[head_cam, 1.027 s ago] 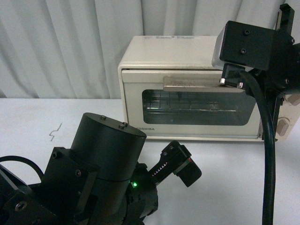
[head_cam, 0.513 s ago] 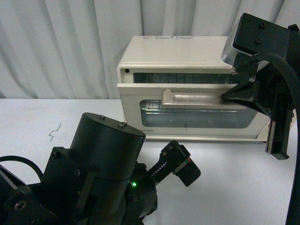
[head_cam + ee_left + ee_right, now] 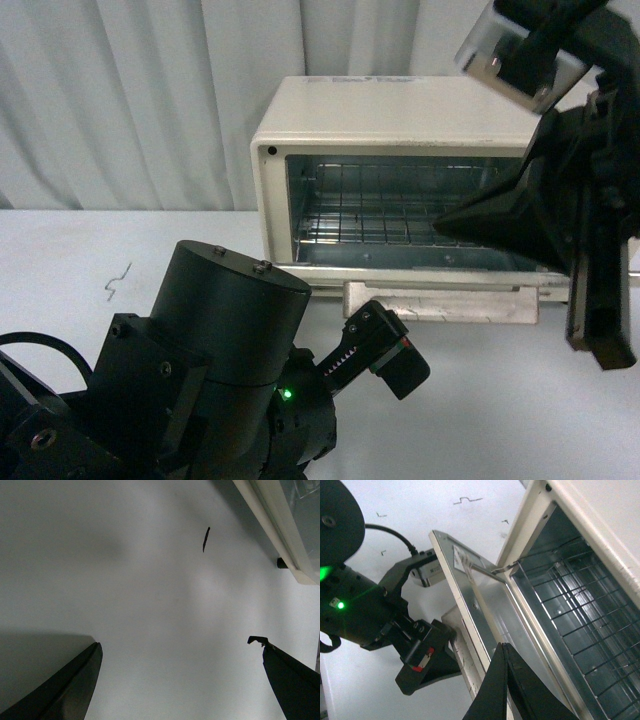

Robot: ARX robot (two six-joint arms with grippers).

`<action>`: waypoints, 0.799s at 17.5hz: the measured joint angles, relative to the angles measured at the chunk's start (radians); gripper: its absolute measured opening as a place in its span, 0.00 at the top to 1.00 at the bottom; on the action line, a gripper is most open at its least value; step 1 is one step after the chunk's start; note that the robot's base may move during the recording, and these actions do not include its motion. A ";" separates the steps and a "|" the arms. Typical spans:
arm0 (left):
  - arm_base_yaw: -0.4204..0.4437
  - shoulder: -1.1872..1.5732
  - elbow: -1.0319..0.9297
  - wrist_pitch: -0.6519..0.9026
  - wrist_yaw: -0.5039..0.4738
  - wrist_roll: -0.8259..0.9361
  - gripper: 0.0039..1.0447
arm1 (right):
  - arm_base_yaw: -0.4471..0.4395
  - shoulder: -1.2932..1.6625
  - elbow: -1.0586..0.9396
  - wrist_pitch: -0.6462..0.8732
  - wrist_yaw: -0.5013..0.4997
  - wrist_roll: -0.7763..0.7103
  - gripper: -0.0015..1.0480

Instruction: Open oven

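Cream-white oven (image 3: 400, 110) is sitting at the far side of the white table (image 3: 60, 260), right of centre and in front of a pale curtain (image 3: 150, 100). Its door (image 3: 470, 595) is lying dropped open toward the near side, with the bar handle (image 3: 440, 303) at its near edge and the wire rack (image 3: 370, 210) showing inside. Right gripper (image 3: 504, 647) is hanging before the right part of the cavity, above the door, its fingers pressed together on nothing, while the left gripper (image 3: 176, 642) is hovering over bare table near the door's left end, its fingers spread wide and holding nothing.
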 joint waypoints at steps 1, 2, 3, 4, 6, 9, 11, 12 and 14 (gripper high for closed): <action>0.000 0.000 -0.001 0.000 0.000 -0.001 0.06 | 0.000 -0.012 0.010 -0.014 -0.011 0.014 0.98; 0.000 0.000 -0.001 0.000 0.000 -0.001 0.06 | 0.000 -0.020 0.016 -0.019 -0.020 0.029 0.98; 0.000 0.000 -0.001 0.000 0.000 0.000 0.06 | 0.000 -0.026 0.018 -0.020 -0.023 0.035 0.98; 0.000 0.000 -0.001 0.000 0.001 -0.001 0.06 | -0.003 -0.027 0.020 -0.013 -0.026 0.045 0.98; 0.000 0.000 -0.001 0.000 0.001 -0.001 0.06 | -0.014 -0.031 0.023 0.010 -0.027 0.056 0.98; 0.000 0.000 -0.002 0.000 0.000 -0.001 0.06 | -0.041 -0.056 0.030 0.051 -0.006 0.065 0.98; 0.000 0.000 -0.002 0.000 0.001 -0.001 0.06 | -0.061 -0.074 0.037 0.093 0.028 0.073 0.84; 0.000 0.000 -0.002 0.000 0.001 -0.001 0.06 | -0.066 -0.082 0.041 0.094 0.030 0.076 0.73; 0.000 0.000 -0.002 0.000 0.000 -0.001 0.06 | -0.065 -0.083 0.041 0.092 0.032 0.079 0.55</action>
